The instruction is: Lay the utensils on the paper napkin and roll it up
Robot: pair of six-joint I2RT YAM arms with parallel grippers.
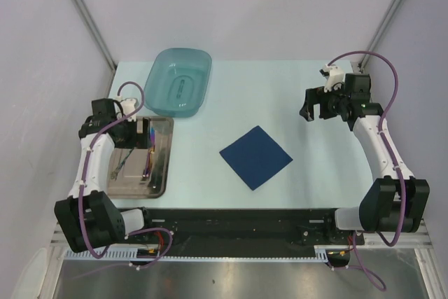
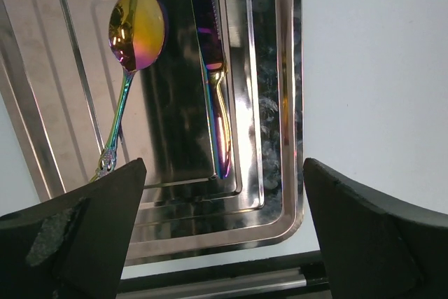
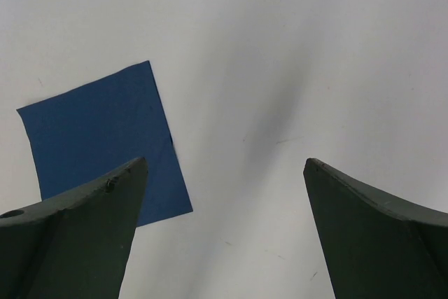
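My left fingers (image 2: 84,236) hang spread wide over the steel tray (image 2: 280,103) at nine o'clock on the bench (image 1: 315,152), with the spoon (image 2: 136,29) at eleven and the knife (image 2: 213,68) at twelve below me. My right fingers (image 3: 77,236), also spread and empty, hover near the napkin (image 1: 256,157), which lies flat mid-bench. The cutlery looks stiff, light and slick, so I'd pinch across a handle's middle. The napkin looks limp and easily shoved.

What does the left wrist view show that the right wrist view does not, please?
Only the left wrist view shows the metal tray with the gold-bowled spoon and a knife lying in it. Only the right wrist view shows the navy paper napkin, flat on the table. Both show bare pale table and an open gripper holding nothing: the left gripper over the tray, the right gripper over the table.
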